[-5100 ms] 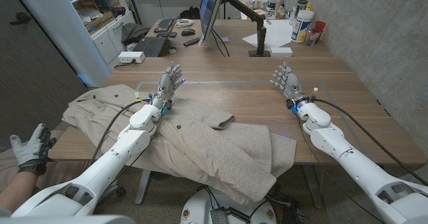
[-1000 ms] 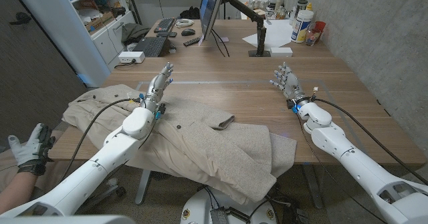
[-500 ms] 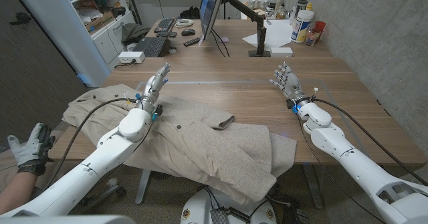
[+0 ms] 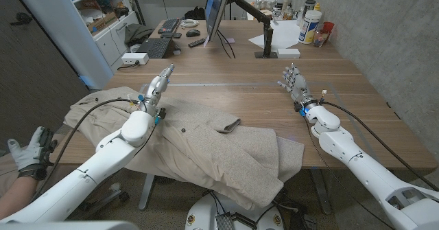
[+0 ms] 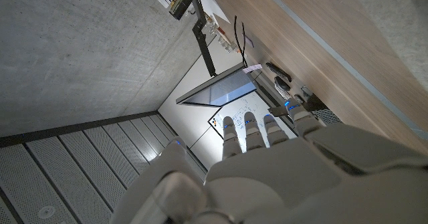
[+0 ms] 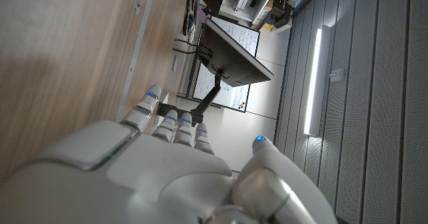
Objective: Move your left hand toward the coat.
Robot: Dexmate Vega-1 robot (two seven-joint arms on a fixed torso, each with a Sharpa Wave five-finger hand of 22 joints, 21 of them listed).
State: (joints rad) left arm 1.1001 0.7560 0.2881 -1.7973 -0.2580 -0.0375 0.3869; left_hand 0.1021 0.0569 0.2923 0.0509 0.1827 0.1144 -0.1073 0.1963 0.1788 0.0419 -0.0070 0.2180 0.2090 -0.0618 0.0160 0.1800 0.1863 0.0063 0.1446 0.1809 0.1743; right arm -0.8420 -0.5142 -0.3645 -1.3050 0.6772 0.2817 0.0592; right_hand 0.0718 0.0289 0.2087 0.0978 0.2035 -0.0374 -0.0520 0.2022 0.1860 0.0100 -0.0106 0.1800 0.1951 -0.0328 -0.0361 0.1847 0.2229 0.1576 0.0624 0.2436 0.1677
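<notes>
A beige coat (image 4: 206, 144) lies spread over the table's near left part and hangs over the front edge. My left hand (image 4: 156, 87) hovers over the coat's far edge, turned on its edge with fingers straight and pointing away, holding nothing. The left wrist view shows the palm side of that left hand (image 5: 281, 164) with fingers together. My right hand (image 4: 293, 82) stands on the right side of the table, fingers apart and pointing forward, empty, far from the coat. The palm side of this right hand (image 6: 147, 164) is in the right wrist view.
A monitor (image 4: 216, 10) on an arm stands at the table's far middle, with keyboards (image 4: 155, 47) and a remote behind the coat. Bottles and a white box (image 4: 310, 25) sit at the far right. A person's gloved hand (image 4: 31, 154) is at the left edge.
My left hand has shifted left and turned from palm-facing with spread fingers to edge-on with fingers together. The right hand has not moved.
</notes>
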